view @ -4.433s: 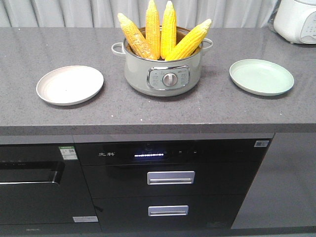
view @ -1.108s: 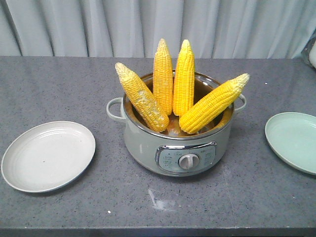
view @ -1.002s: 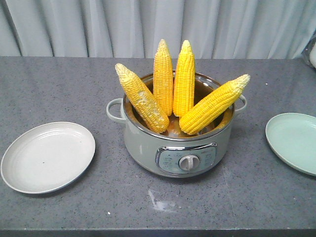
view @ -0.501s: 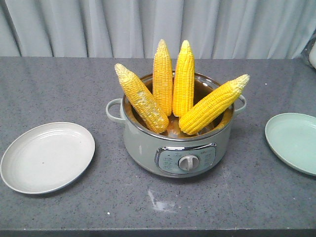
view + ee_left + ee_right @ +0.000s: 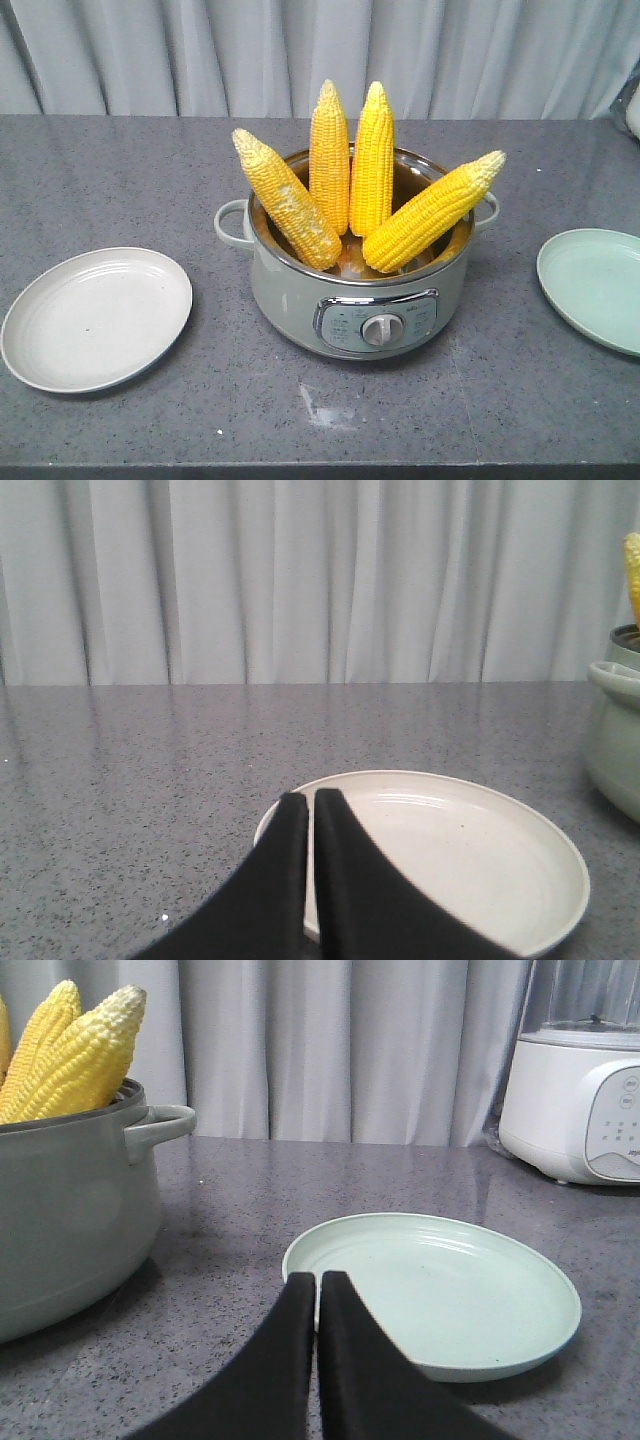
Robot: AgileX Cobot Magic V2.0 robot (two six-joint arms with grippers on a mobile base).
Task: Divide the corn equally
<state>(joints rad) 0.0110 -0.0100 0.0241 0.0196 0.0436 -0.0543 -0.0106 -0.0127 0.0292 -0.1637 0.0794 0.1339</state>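
Corn has not budged in the last second: all four cobs stand tips-up in the pot mid-desk, so no sharing-out has begun. Only the view has closed in since a few seconds back. The left fingers and right fingers are clenched on nothing, near the white plate at left and the green plate at right. Both plates lie bare. A white appliance sits far right, off the path.
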